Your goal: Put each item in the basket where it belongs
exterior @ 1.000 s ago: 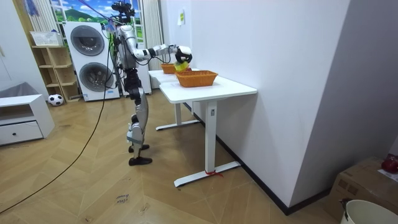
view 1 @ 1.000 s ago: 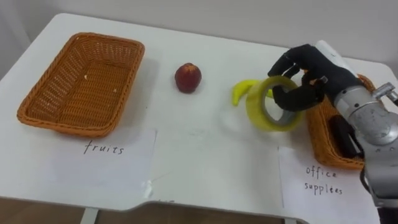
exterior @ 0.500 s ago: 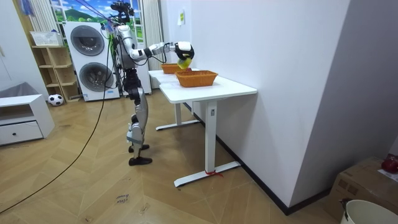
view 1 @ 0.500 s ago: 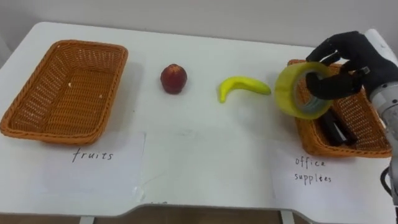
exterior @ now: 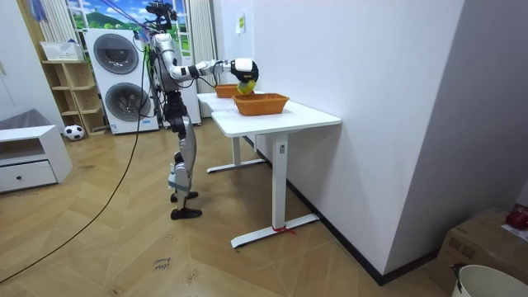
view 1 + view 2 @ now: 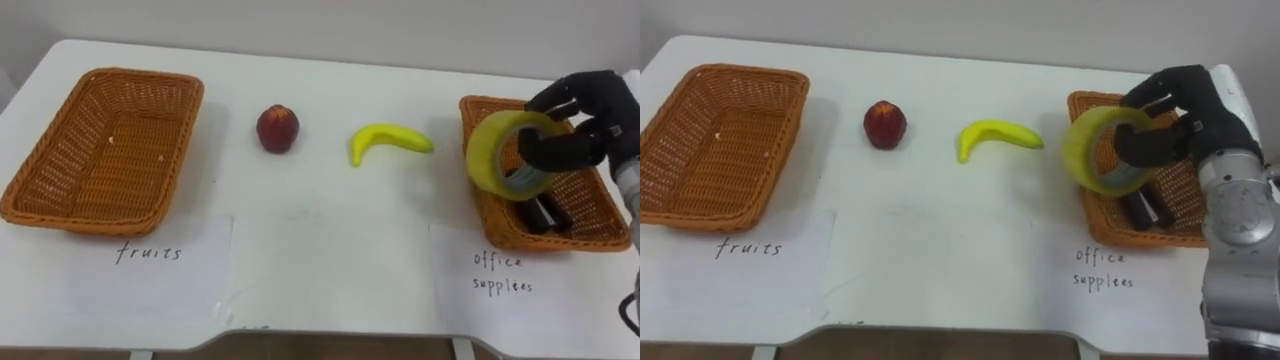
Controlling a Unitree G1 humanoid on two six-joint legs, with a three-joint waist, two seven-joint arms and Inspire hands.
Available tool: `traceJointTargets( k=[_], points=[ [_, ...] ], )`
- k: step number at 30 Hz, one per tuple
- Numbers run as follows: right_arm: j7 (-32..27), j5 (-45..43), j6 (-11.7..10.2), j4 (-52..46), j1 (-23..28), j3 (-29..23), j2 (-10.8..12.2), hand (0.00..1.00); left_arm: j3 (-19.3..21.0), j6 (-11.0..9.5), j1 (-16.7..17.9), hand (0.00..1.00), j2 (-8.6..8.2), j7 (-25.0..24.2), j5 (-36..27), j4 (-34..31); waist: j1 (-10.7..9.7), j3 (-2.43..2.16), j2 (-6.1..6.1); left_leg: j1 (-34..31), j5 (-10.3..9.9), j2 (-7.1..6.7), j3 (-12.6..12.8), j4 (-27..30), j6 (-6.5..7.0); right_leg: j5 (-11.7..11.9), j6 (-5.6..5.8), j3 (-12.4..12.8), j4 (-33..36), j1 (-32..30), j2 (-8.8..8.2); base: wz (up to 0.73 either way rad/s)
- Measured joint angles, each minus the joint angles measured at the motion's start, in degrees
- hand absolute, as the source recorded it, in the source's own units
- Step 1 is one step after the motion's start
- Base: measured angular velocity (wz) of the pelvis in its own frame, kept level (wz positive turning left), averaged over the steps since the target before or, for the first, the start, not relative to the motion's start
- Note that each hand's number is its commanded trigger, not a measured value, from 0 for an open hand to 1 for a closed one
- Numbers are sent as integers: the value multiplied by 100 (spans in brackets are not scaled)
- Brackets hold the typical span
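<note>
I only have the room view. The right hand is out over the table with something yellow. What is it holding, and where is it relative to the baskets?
Observer: A roll of yellow tape. The right hand has its fingers curled through the roll's hole and holds it above the left end of the office supplies basket.
Operator: Is anything in that basket already?
Observer: Yes, a dark object lies on its floor beneath the roll. I cannot tell what it is.
Operator: What is left to sort?
Observer: A red apple and a banana lie on the table between the baskets. Neither is in the fruits basket.
</note>
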Motion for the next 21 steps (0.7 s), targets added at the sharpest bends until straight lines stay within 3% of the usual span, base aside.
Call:
traceJointTargets(
  k=[5, 21],
  points=[
    [-76, 2, -1, 76, 134, -1, -1, 100, -9, 0, 82, 0, -1, 7, 6, -11, -95, -6, 13, 18, 0, 1, 42, 4, 0, 1, -1, 13, 7, -1, 9, -4],
    [-271, 442, 3, 415, 410, -39, -1, 100, -15, -20, 89, 0, 36, -50, -4, -111, -81, 22, -43, 17, -3, 28, 144, -21, -1, 2, -3, 135, 87, -81, 14, -4]
  ],
)
